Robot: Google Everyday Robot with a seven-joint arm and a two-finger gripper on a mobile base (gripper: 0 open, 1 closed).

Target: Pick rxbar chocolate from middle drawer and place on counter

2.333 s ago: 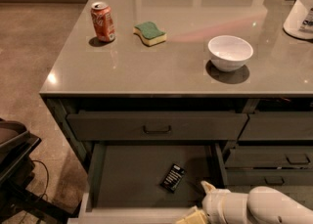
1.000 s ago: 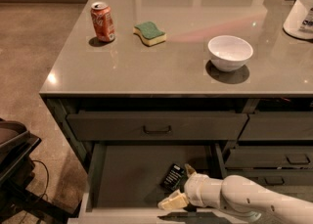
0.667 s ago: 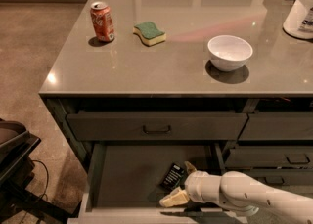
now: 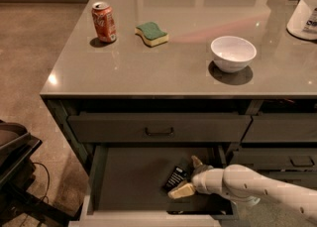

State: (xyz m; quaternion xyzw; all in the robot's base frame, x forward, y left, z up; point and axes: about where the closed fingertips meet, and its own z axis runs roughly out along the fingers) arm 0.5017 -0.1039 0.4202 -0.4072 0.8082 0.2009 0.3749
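Observation:
The rxbar chocolate [image 4: 176, 177], a small black wrapper with white lettering, lies on the floor of the open middle drawer [image 4: 129, 181], right of its centre. My gripper [image 4: 188, 176] reaches into the drawer from the right on a white arm. Its tan fingers are spread, one [image 4: 196, 162] behind the bar and one [image 4: 181, 191] in front of it, so the bar's right end sits between them. The fingers do not press on the bar. The counter [image 4: 178, 67] spreads above the drawers.
On the counter stand a red soda can [image 4: 104, 21], a green-and-yellow sponge [image 4: 152, 33], a white bowl [image 4: 233, 53] and a white container [image 4: 304, 10] at the far right. A closed drawer with a bar handle [image 4: 159, 132] sits above the open one. Dark equipment [image 4: 15, 171] stands at left.
My gripper has moved from the drawer's front right corner in and left, up to the bar. Its fingers now straddle the bar's right end. The bar has not moved.

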